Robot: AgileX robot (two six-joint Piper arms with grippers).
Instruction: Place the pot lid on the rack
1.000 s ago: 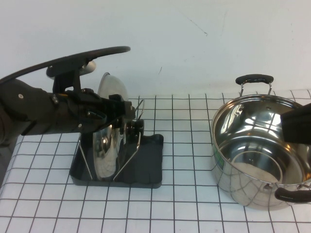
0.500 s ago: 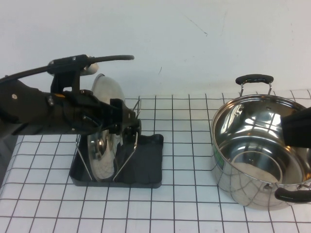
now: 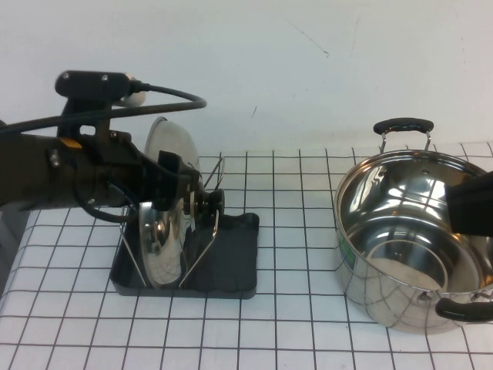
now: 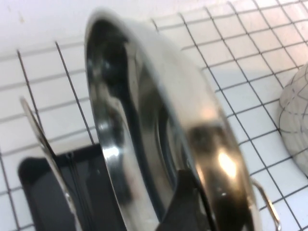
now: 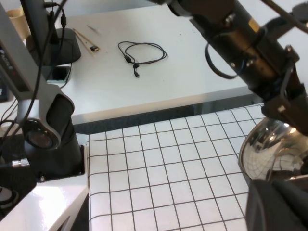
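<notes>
Pot lid (image 3: pixel 166 223) stands on edge in the rack (image 3: pixel 231 262) at the left of the table, between the silver wire uprights (image 3: pixel 202 254), lower rim down in the black tray base, hollow side toward the left arm and black knob (image 3: pixel 214 204) toward the pot. Left gripper (image 3: pixel 185 193) is at the lid's upper half, reaching in from the left; in the left wrist view one dark finger (image 4: pixel 185 207) lies against the lid (image 4: pixel 163 144) near its rim, but the second finger is hidden behind the steel, so I can't tell whether the gripper is clamped on the lid or open. Lid looks close to upright, with a slight tilt; whether its weight is already on the rack or in the grip, I can't tell. Progress call: placement is essentially done, since the lid is in the slot and down at the base. What's left is clearing the arm without dragging the lid or the light rack, and confirming that the lid stands alone. Risk: the rim could slide on the tray or the lid could tip against a wire when it stands on its own. Further right, well apart from the rack, the open steel pot (image 3: pixel 408 247) with black handles sits on the gridded mat (image 3: pixel 293 331), uninvolved. Right gripper (image 3: pixel 471 202) hangs parked over the pot's right side, only a dark block at the frame edge; its fingers are shut on nothing.
</notes>
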